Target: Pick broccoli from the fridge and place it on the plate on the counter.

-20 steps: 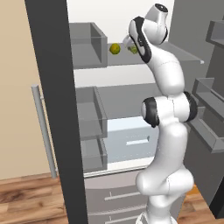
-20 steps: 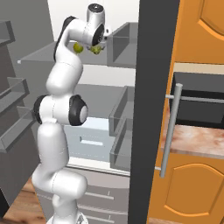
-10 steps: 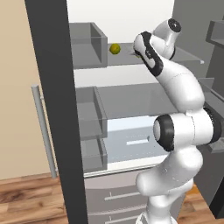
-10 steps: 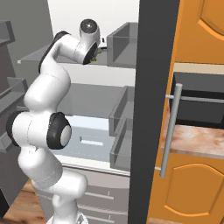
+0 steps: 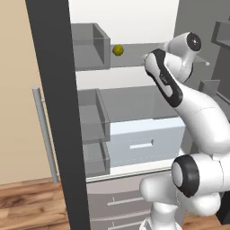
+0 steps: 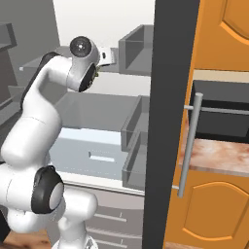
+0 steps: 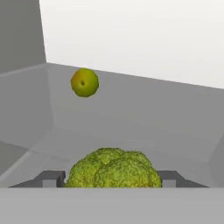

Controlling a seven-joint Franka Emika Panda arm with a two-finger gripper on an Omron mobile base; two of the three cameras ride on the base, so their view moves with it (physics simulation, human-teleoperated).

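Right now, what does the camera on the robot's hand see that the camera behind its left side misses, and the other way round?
The hand view shows the broccoli up close, sitting between the tool's two dark tips. The left base view shows the fridge with its dark door edge, silver bar handle, pale drawer and the white arm. Both show the round yellow-green fruit on the grey upper shelf.

Flat, even rendered light with no glare and only faint soft shading, the fridge (image 5: pixel 134 103) back wall nearly blown out white, the pictures slightly soft and blocky, sharp from near to far, no bending at edges.
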